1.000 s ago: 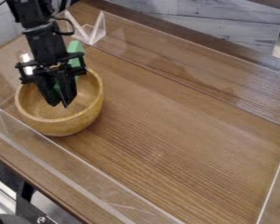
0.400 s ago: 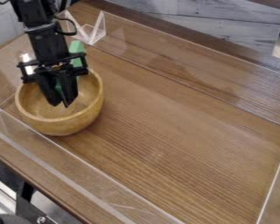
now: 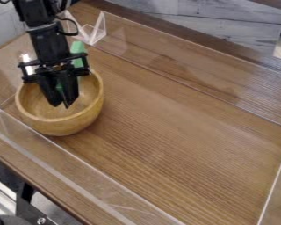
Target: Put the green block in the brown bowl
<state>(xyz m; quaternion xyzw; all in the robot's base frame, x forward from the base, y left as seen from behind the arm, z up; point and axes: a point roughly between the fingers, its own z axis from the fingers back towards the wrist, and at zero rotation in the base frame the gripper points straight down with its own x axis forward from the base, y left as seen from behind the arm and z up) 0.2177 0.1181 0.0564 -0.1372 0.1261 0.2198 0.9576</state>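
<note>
At the left of the frame, the brown bowl [image 3: 61, 112] sat on the wooden table [image 3: 190, 132], near its left edge. The black gripper [image 3: 64, 98] hung over the bowl's hollow, pointing steeply down, its dark fingers drawn close together with their tips inside the rim. Patches of bright green showed along the gripper body, beside the fingers; this seemed to be the green block [image 3: 75, 62], pinched in the narrow claw and held above the bowl, though the small, dim view left its outline unclear. Low clear walls [image 3: 108, 26] ran along the table's edges, with a pale surface beyond them at the upper right.
</note>
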